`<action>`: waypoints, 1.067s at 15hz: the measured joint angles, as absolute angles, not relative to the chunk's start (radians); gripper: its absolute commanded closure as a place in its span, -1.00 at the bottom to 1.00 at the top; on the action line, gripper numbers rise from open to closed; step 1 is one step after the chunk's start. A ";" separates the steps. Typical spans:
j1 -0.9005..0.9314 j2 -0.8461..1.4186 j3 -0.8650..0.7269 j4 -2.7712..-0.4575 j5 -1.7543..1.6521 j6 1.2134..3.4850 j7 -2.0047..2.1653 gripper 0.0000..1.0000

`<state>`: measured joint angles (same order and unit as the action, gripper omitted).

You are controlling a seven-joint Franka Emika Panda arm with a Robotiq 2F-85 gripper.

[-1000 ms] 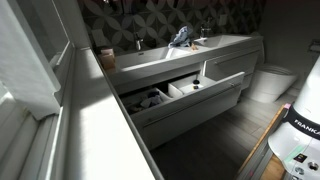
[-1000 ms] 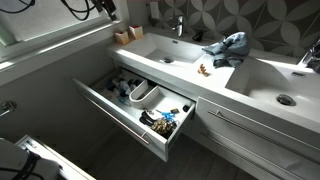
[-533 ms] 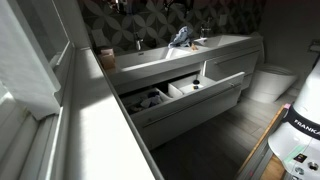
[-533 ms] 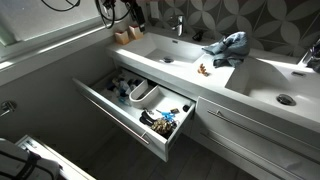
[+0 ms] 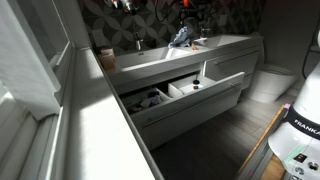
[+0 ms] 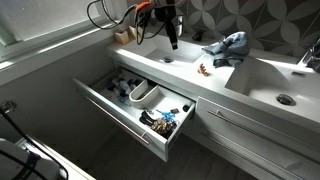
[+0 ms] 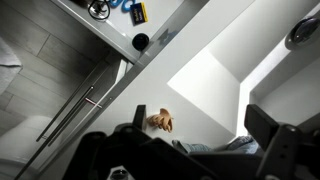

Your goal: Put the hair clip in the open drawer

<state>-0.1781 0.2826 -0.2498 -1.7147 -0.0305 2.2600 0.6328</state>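
Since the earlier frame, the gripper has been brought over the counter, jaws spread wide. The clip is seen further along from the drawer, well apart from the gripper.

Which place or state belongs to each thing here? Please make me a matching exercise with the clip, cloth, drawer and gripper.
Things:
1 clip
2 cloth
3 drawer
4 gripper

Places or states:
a pulled out under the counter
b in the air, holding nothing
c crumpled, blue-grey
d small and brown, lying between the basins

Pairs: 1-d, 2-c, 3-a, 4-b
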 measured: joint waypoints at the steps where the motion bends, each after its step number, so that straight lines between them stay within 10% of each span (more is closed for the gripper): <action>1: -0.179 0.316 -0.264 -1.689 -0.038 2.267 0.645 -1.00; 16: -0.179 0.527 -0.344 -1.519 -0.176 2.298 0.626 -1.00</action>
<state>-0.1790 0.5268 -0.3436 -1.5191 -0.1762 2.2983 0.6263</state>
